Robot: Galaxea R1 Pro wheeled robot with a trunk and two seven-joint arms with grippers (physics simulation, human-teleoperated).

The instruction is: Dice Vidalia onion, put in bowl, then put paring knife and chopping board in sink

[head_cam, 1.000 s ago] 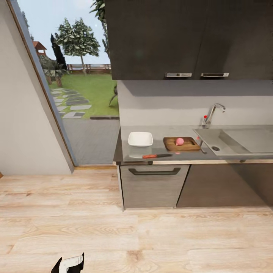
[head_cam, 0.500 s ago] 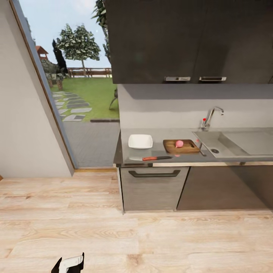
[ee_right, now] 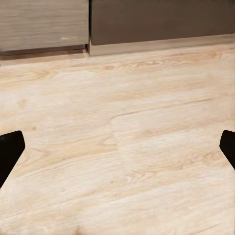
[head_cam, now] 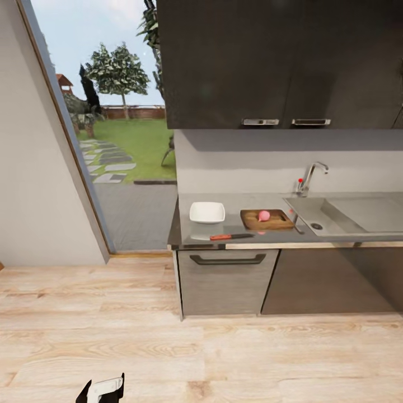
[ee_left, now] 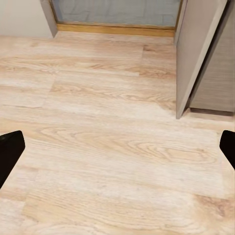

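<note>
Grippers: we find the left gripper (ee_left: 117, 152) and right gripper (ee_right: 117, 152) both spread wide and empty over the wooden floor (head_cam: 112, 336), well short of the countertop (head_cam: 235, 202). Vidalia onion (head_cam: 263, 215) sits on the chopping board (head_cam: 267, 219) beside the sink (head_cam: 336, 215); we judge it light, firm, smooth and roll-prone, best pinched across its middle. Paring knife (head_cam: 231, 237) lies near the front edge, before the bowl (head_cam: 207, 212); we would take its red handle.

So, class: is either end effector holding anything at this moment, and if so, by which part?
Nothing is held. The left end effector and right end effector are both open over bare wooden floor.
</note>
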